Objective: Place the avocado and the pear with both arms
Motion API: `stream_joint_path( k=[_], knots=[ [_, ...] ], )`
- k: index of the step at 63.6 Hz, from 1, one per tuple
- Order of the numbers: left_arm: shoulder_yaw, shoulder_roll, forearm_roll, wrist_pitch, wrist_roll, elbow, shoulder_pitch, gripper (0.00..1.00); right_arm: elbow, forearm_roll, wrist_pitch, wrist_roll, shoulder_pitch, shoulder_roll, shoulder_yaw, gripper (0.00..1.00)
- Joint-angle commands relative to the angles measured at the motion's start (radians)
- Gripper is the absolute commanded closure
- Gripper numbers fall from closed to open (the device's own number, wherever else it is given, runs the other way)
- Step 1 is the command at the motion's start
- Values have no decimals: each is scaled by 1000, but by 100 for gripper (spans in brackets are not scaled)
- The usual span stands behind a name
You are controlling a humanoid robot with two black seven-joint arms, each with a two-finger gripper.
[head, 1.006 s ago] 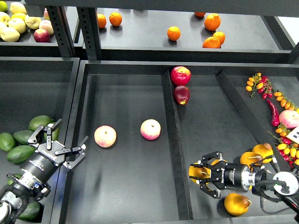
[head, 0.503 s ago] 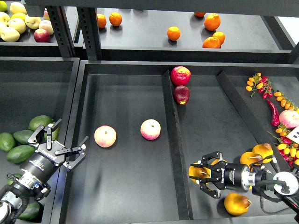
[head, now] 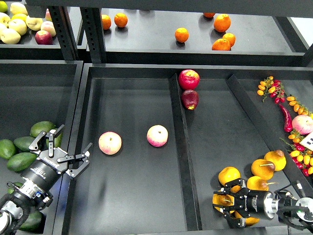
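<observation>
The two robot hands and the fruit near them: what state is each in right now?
left gripper: open, empty, above the tray edge beside the avocados.
right gripper: low over a pear; grip unclear.
avocados: lying loose in the left tray.
pears: clustered in the right compartment.
two pink apples: resting apart, untouched, in the middle compartment.

Glossy green avocado [head: 21,161] lies on its side among others, left of the bin divider [head: 73,147]. Golden pear [head: 229,175], seemingly stemmed, rests well right of it.
</observation>
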Motion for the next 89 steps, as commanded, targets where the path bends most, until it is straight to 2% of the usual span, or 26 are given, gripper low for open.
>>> stream_joint_path(
  k=[1,11,12,13,25,33,43,56,59,63,71,82,89],
  knots=[
    [0,0,0,0,0,0,0,0,0,-1,0,0,1,0,2,45],
    [0,0,0,0,0,0,0,0,0,-1,-8,0,1,2,5,18],
    [0,0,0,0,0,0,0,0,0,-1,-18,0,3,8,5,1],
    [0,0,0,0,0,0,0,0,0,-1,-18,0,3,10,5,1],
    [0,0,0,0,0,0,0,0,9,12,-21,0,9,17,13,1],
    [0,0,0,0,0,0,0,0,27,24,-21,0,14,29,91,1],
    [1,0,0,0,0,1,0,0,44,29,-21,0,14,121,277,1],
    [1,0,0,0,0,0,0,0,43,25,-31,0,18,306,555,1],
    [3,0,0,0,0,1,0,0,43,25,-46,0,27,341,598,1],
    [3,0,0,0,0,8,-3,0,35,25,-119,0,87,414,674,1],
    [0,0,0,0,0,15,-14,0,9,25,-184,0,138,465,748,1],
    [-31,0,-11,0,0,18,-43,0,-23,25,-186,0,164,546,875,1],
    [-57,0,-29,0,0,23,-81,0,-25,25,-186,0,165,546,918,1]
  ],
)
